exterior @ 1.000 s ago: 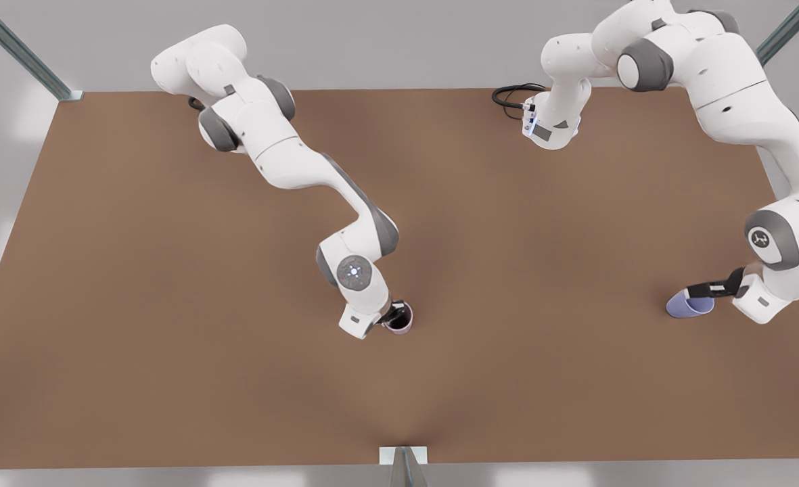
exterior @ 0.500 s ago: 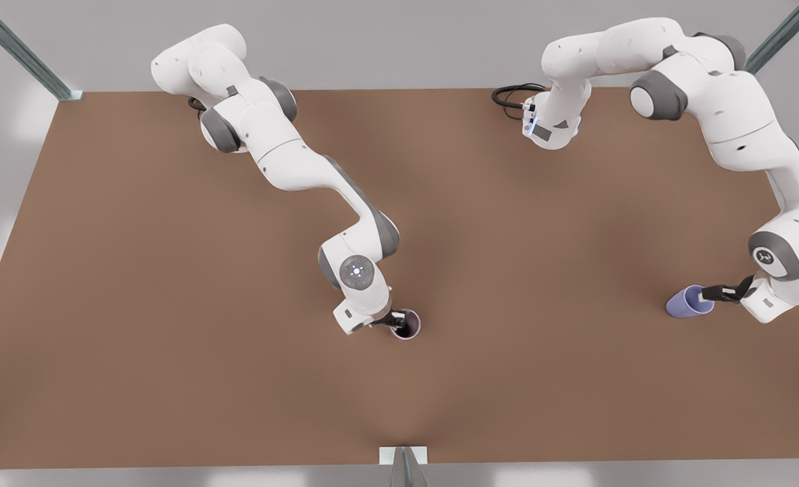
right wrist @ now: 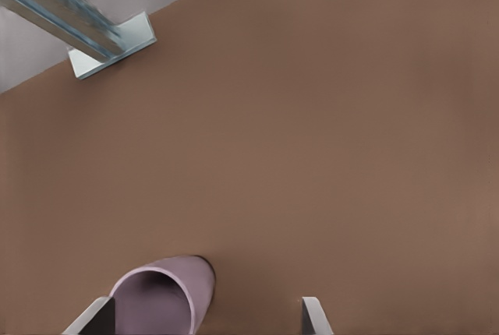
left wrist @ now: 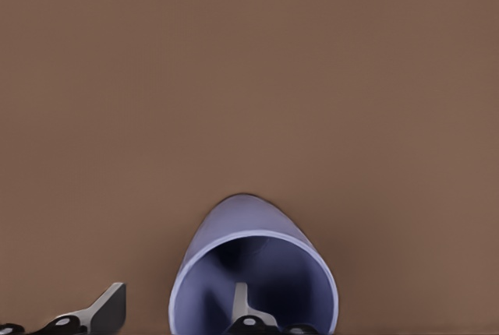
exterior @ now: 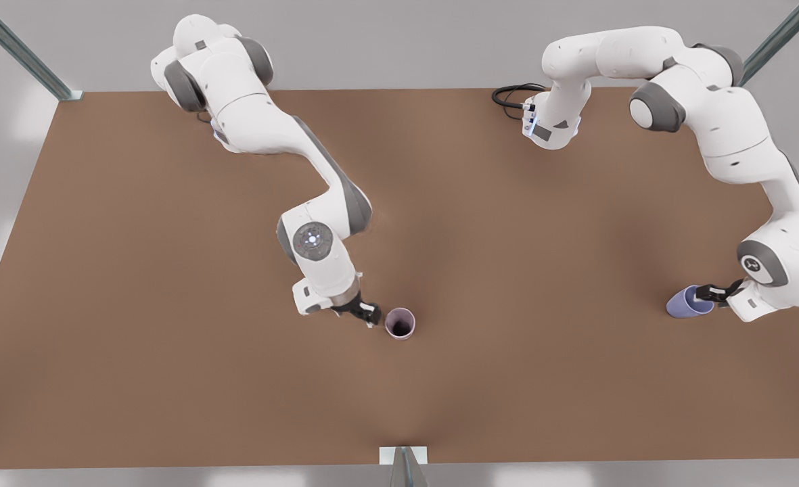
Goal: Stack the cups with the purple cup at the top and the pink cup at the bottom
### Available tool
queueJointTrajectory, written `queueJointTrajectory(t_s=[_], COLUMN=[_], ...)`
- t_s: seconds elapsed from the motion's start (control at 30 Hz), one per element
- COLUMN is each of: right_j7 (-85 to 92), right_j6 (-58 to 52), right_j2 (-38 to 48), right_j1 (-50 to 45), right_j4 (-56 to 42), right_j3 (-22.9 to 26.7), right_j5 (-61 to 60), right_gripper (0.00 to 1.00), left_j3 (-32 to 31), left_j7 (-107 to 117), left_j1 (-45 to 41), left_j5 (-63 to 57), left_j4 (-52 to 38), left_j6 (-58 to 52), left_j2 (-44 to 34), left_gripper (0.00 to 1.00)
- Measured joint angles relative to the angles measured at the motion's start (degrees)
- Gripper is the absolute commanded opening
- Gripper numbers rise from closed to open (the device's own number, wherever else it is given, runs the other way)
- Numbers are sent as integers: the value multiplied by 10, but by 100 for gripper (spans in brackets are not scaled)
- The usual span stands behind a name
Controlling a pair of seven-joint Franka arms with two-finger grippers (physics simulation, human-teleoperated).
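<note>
The pink cup (exterior: 399, 322) stands upright near the table's front middle, its dark opening facing up. My right gripper (exterior: 367, 312) sits just off it on the front view's left, open and apart from the cup; in the right wrist view the pink cup (right wrist: 160, 297) lies near one of the spread fingertips (right wrist: 312, 315). The purple cup (exterior: 687, 303) stands upright at the front view's right. My left gripper (exterior: 712, 293) is open at its mouth. One finger (left wrist: 240, 304) reaches inside the purple cup (left wrist: 249, 234), the other (left wrist: 107, 308) outside the wall.
The brown table (exterior: 169, 270) has metal frame posts at its back corners (exterior: 20, 51) and a bracket at the front edge (exterior: 403, 456), also seen as a bracket (right wrist: 109, 51) in the right wrist view. A black cable (exterior: 511, 95) coils at the back.
My right gripper let go of the pink cup and drew back toward the front view's left, its arm swinging left. My left gripper shifted at the purple cup's mouth; that cup stayed put.
</note>
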State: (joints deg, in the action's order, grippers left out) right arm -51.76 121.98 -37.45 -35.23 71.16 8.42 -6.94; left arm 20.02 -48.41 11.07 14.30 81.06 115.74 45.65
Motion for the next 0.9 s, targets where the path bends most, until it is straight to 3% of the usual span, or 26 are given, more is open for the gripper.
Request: queueJointTrajectory(t_s=[0.1, 0.2, 0.3, 0.43, 0.67, 0.83, 0.9], right_j7=[20, 88, 159, 245, 356, 413, 431], right_j6=[-46, -129, -202, -264, -306, -314, -315], right_j2=[191, 276, 303, 304, 300, 282, 281], right_j1=[129, 280, 341, 316, 308, 309, 309], right_j4=[127, 159, 152, 135, 101, 83, 79], right_j3=[-8, -12, -7, -8, -9, -9, -8], right_j5=[14, 21, 32, 44, 47, 49, 50], right_gripper=[100, 100, 100, 100, 100, 100, 100], left_j3=[0, -2, -2, -5, -10, -127, -145], left_j7=[-10, -19, -25, -25, 72, 218, 281], left_j1=[0, 0, -2, -46, -299, -355, -374], left_j5=[0, 0, 0, -3, -2, 20, 23], left_j4=[0, 0, 0, -4, -37, -121, -163], left_j6=[1, 1, -1, -24, -151, -203, -204], left_j2=[5, 7, 5, -37, -141, -117, -90], left_gripper=[37, 23, 21, 21, 21, 21, 21])
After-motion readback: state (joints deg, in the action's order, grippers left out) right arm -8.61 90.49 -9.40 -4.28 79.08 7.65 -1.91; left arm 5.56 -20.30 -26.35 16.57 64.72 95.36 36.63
